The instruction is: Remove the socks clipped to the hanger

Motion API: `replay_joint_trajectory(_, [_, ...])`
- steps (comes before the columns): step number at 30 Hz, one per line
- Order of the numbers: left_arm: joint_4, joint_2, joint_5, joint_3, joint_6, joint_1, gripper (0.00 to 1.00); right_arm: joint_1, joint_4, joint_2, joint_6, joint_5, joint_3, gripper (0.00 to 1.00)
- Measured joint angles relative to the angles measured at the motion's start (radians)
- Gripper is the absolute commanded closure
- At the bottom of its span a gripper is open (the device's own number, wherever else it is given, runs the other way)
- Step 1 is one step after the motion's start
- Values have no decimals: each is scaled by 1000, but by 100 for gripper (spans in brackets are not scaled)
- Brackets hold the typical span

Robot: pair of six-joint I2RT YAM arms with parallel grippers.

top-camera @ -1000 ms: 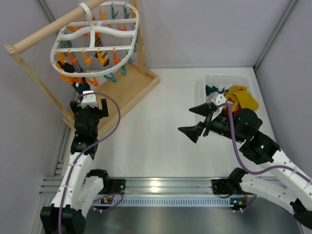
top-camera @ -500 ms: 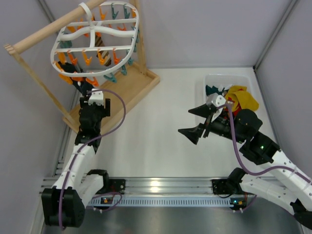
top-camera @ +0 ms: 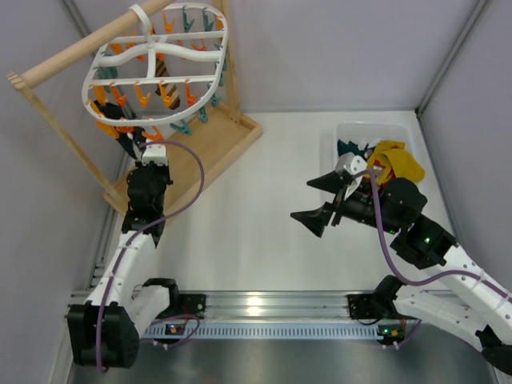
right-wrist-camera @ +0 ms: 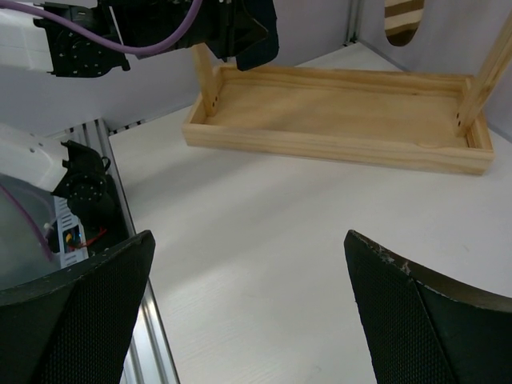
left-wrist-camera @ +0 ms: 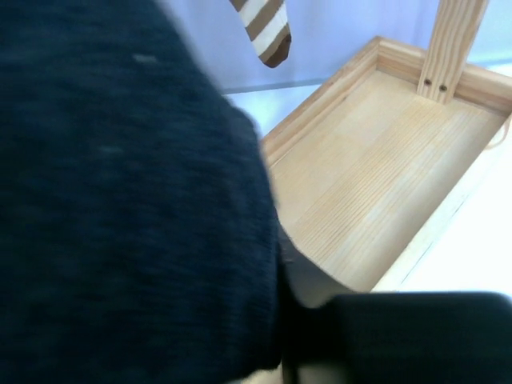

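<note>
**White tabletop (top-camera: 264,232), one dark sock (left-wrist-camera: 120,200) within reach**

The left tool (top-camera: 150,150) sits just under the hanger (top-camera: 152,78), the dark sock filling its camera; whether its jaws pinch the fabric I cannot tell. The right tool (top-camera: 304,200) gapes empty, well right of the hanger. The unclipping step looks underway: next, a firm pinch and a downward pull.

A shallow wooden tray base (top-camera: 214,146) sits on the white table (top-camera: 264,232), its rod (top-camera: 72,60) slanting above, a white bin (top-camera: 370,126) well right, a metal rail (top-camera: 264,305) nearer.
</note>
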Motion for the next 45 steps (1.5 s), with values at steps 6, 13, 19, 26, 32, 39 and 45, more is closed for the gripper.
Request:
replay_joint_trajectory(6, [-2, -44, -103, 0, -140, 0, 100, 1, 7, 0, 7, -3, -14, 3])
replay_joint_trajectory(13, [-65, -128, -161, 0, -389, -2, 100, 1, 21, -2, 18, -3, -20, 3])
replay_joint_trajectory(19, [-141, -126, -225, 0, -509, -76, 100, 1, 24, -2, 26, -3, -26, 3])
replay_joint_trajectory(26, [-182, -56, -435, 24, -534, -417, 100, 1, 35, -2, 50, 13, -26, 3])
replay_joint_trajectory(32, [-209, 69, -579, 137, -555, -610, 100, 1, 36, 55, 98, 36, 35, 6])
replay_joint_trajectory(39, [-217, 289, -716, 291, -529, -817, 100, 4, 22, 187, 146, 50, 240, 7])
replay_joint_trajectory(45, [-226, 393, -757, 364, -492, -881, 100, 8, -28, 335, 129, 50, 499, 9])
